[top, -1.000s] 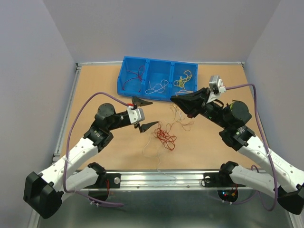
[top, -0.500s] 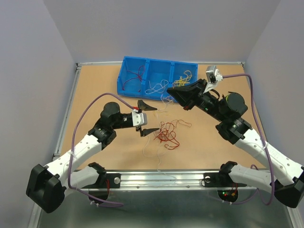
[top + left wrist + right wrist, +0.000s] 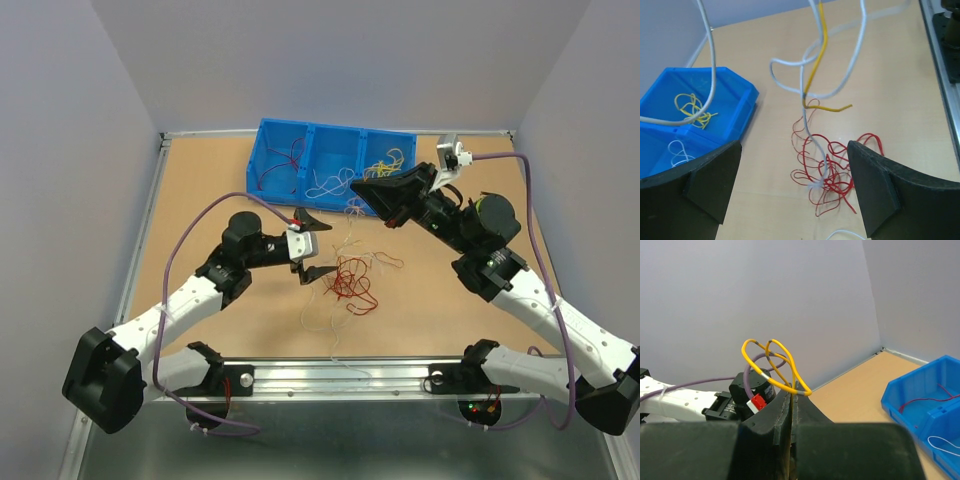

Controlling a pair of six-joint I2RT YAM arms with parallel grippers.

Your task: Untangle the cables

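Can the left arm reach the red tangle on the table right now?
Probably yes: the open left gripper faces the red tangle, only dangling white and yellow strands between.

- We count two arms, the left arm [image 3: 190, 295] and the right arm [image 3: 540, 310].
- Two grippers: left gripper [image 3: 325, 245], right gripper [image 3: 360, 188].
- One blue bin [image 3: 335, 128], with three compartments.
- Three small clumps inside: one red clump [image 3: 285, 165], one white clump [image 3: 330, 182], one yellow clump [image 3: 385, 168].
- One tangle [image 3: 350, 285] on the table [image 3: 200, 180].
- One yellow cable [image 3: 801, 389] hanging in the air.
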